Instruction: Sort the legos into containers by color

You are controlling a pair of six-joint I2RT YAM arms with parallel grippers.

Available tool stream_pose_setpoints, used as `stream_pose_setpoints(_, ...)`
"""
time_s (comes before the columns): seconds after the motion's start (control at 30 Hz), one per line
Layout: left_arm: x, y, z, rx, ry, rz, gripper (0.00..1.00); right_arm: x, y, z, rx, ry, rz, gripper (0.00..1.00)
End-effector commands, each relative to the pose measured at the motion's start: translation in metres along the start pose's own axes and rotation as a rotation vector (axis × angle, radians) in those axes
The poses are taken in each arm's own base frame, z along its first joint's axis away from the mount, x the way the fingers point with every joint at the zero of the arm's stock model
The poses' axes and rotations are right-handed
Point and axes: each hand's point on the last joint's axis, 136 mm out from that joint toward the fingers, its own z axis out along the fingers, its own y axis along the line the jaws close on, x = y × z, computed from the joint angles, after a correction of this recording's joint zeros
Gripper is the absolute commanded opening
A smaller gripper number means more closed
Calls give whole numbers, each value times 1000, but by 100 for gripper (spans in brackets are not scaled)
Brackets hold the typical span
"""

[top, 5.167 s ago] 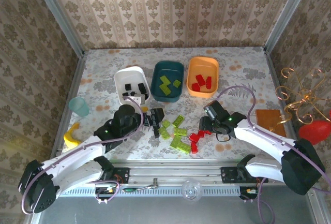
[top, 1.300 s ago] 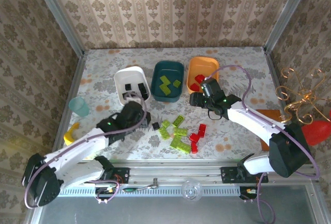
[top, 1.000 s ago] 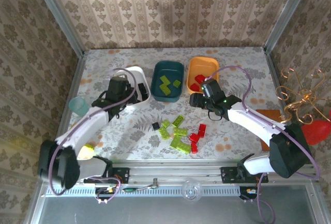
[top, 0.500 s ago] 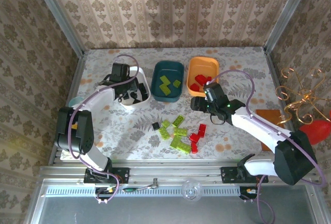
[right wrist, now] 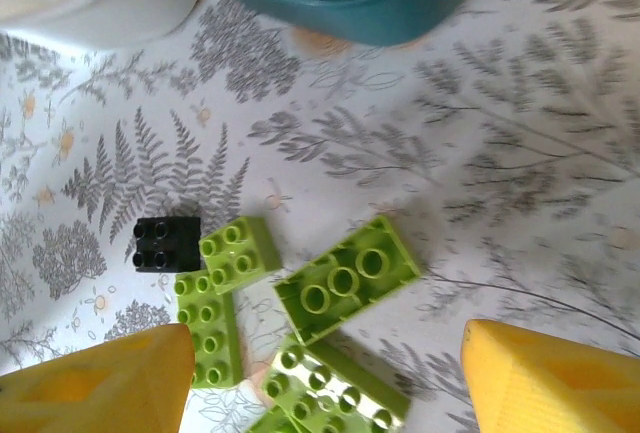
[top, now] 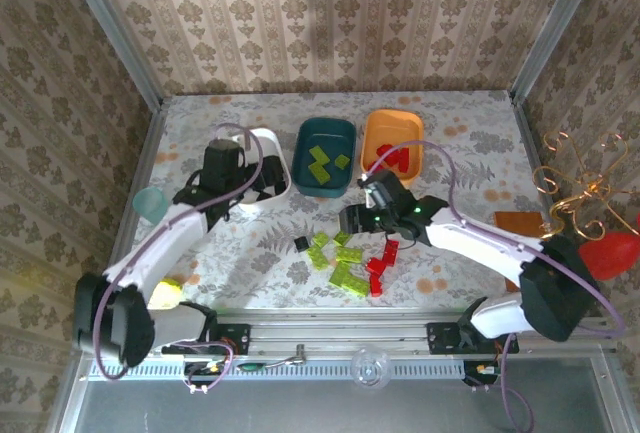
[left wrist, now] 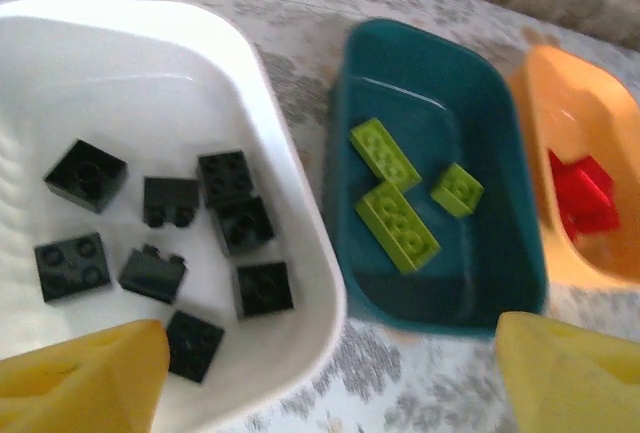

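My left gripper (top: 240, 179) hangs open over the near end of the white container (top: 258, 135), with nothing between its yellow fingers (left wrist: 80, 383). In the left wrist view the white container (left wrist: 300, 213) holds several black legos (left wrist: 240, 223). The dark teal container (left wrist: 440, 293) holds three lime-green legos (left wrist: 400, 223), and the orange one (left wrist: 560, 103) holds red legos (left wrist: 585, 193). My right gripper (right wrist: 325, 383) stands open and empty above loose green legos (right wrist: 345, 278) and one black lego (right wrist: 165, 243) on the table. Red legos (top: 380, 261) lie just right of the green ones (top: 335, 258).
A pale-teal cup (top: 150, 203) stands left of the white container, and a yellow object (top: 165, 295) lies near the left arm. A brown square (top: 520, 225), a red object (top: 610, 253) and gold wire sit at the right edge. Patterned walls close in the table.
My left gripper carried to the white container and opened over it. My right gripper moved from beside the orange container left to above the green legos.
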Motion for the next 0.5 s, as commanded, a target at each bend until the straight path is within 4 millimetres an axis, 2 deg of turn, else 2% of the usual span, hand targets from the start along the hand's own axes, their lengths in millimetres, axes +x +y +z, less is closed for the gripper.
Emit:
stream_pose_setpoints(0.0,23,-5,-15,33,4,-27,100,4,-2,16,78,39,-23,73)
stream_pose_setpoints(0.07,37,-13,-26,57,-1,-14,100,6,-7,26,139,45,31,73)
stream_pose_setpoints(0.2,58,-11,-42,56,-2,-9,100,8,-14,42,203,38,203,73)
stream_pose_setpoints(0.47,88,1,-47,35,15,-4,100,21,-15,60,246,51,378,73)
